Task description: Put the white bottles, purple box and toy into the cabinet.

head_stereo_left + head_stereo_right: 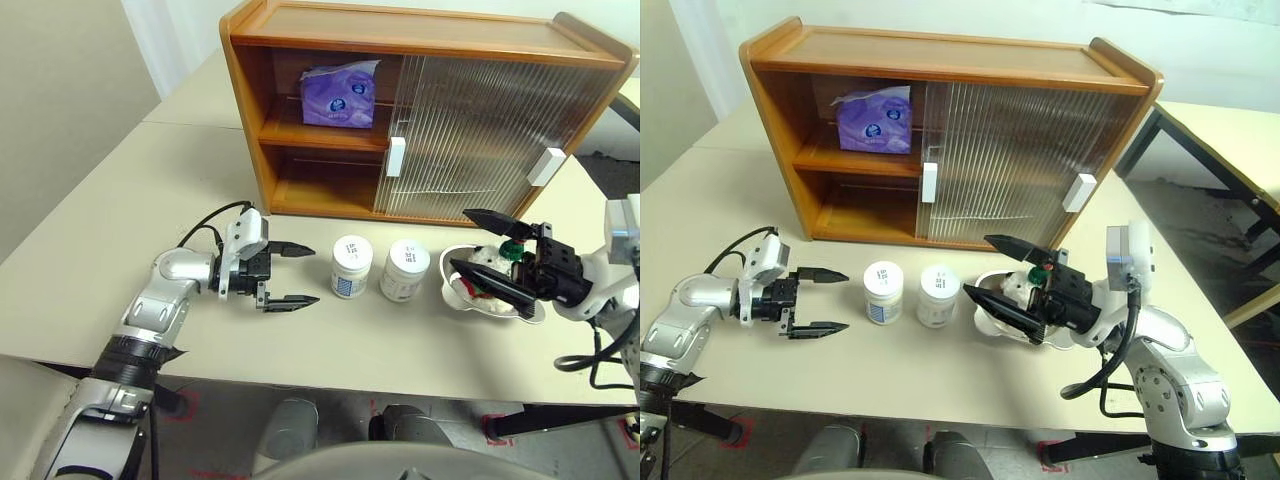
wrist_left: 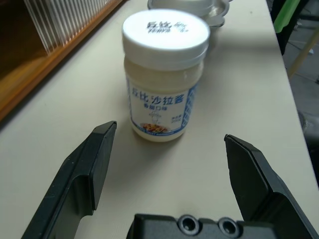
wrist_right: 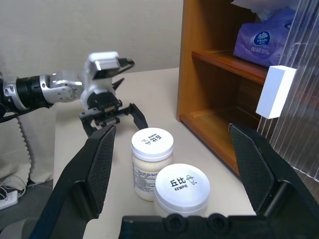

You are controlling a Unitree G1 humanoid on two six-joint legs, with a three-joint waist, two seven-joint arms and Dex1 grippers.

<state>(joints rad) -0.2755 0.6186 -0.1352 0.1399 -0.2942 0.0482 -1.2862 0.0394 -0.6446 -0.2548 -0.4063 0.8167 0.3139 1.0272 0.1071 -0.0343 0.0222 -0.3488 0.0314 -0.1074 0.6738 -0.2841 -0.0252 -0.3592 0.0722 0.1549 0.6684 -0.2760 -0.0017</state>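
Two white bottles (image 1: pixel 351 266) (image 1: pixel 405 270) stand side by side on the table in front of the cabinet (image 1: pixel 430 40). My left gripper (image 1: pixel 312 274) is open and level just left of the nearer bottle (image 2: pixel 164 74), apart from it. The purple box (image 1: pixel 339 93) sits on the cabinet's upper shelf in the open left half. The toy (image 1: pixel 1015 290) lies in a white bowl (image 1: pixel 480 303) right of the bottles. My right gripper (image 1: pixel 462 240) hovers open over the bowl, holds nothing, and partly hides the toy.
Both ribbed sliding doors (image 1: pixel 480 130) cover the cabinet's right half, and the lower left shelf (image 1: pixel 320 190) is bare. The table's front edge (image 1: pixel 330 375) runs close below the bottles. Another table (image 1: pixel 1230 140) stands at the right.
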